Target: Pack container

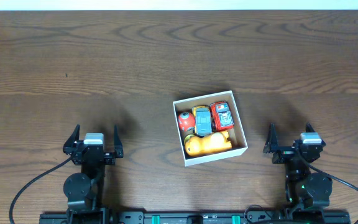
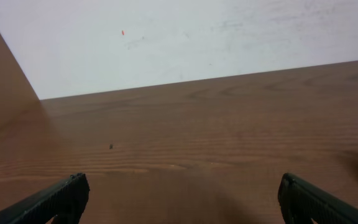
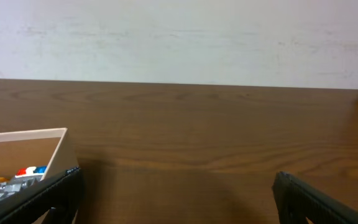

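White-walled container (image 1: 216,156) between left gripper (image 1: 96,130) and right gripper (image 1: 289,129), nearer right.

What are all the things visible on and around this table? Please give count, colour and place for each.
table: one, brown wood, fills the overhead view
container: one, white walls, middle of the table, slightly right
round toy: one, red, left side of the container
toy car: one, blue and yellow, middle of the container
boxy toy: one, red, far right corner of the container
yellow toy: one, yellow, along the container's near wall
wall: one, white, behind the table
cables: two, black, near edge, one by each arm base
left end effector: one, black, open, near-left of the container
right end effector: one, black, open, near-right of the container
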